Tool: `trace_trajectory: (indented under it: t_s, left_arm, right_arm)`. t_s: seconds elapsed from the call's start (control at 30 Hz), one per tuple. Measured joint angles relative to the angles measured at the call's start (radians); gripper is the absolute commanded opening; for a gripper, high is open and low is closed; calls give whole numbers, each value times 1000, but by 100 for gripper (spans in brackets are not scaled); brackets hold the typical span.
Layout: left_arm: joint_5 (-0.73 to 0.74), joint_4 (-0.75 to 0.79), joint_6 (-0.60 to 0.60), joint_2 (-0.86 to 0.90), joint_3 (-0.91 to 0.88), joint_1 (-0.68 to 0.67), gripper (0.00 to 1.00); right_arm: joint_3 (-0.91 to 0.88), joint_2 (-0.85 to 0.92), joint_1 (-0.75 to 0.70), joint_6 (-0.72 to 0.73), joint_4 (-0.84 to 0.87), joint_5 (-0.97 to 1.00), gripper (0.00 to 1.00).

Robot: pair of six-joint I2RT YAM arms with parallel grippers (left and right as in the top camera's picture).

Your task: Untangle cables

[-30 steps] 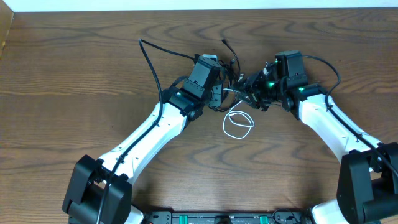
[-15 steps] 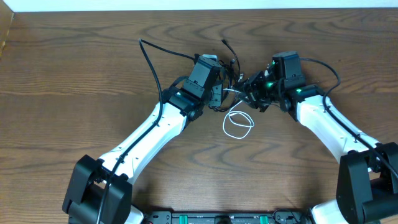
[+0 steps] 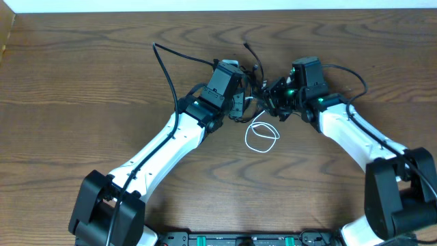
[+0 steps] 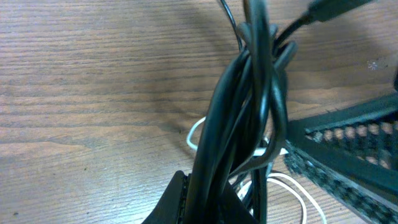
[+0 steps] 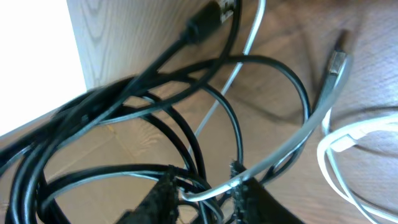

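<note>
The cables are a tangle of thin black cords between my two grippers, with a white cable looping out onto the table below them. My left gripper is shut on a thick bunch of the black cables, clamped at the left gripper. My right gripper is pushed into the tangle from the right. In the right wrist view my right gripper is open, and black strands and a pale strand cross the gap between its fingers.
One black cord's end points toward the back edge. A plug and a metal-tipped plug lie beyond the right fingers. The wooden table stretches to both sides.
My right gripper has shifted left, deeper into the tangle and closer to the left gripper. The left arm and the white loop have not moved.
</note>
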Motion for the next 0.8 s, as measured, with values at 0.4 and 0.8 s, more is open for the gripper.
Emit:
trace_trajectory:
  t_s: [0.4,0.8]
  left_arm:
    - [0,-1,0,0,0,2,8]
    - [0,0,0,0,0,2,8]
  right_arm:
    - [-2,40,-11,29,79,-97,7]
    - [-2,40,-30,11,81,-138,1]
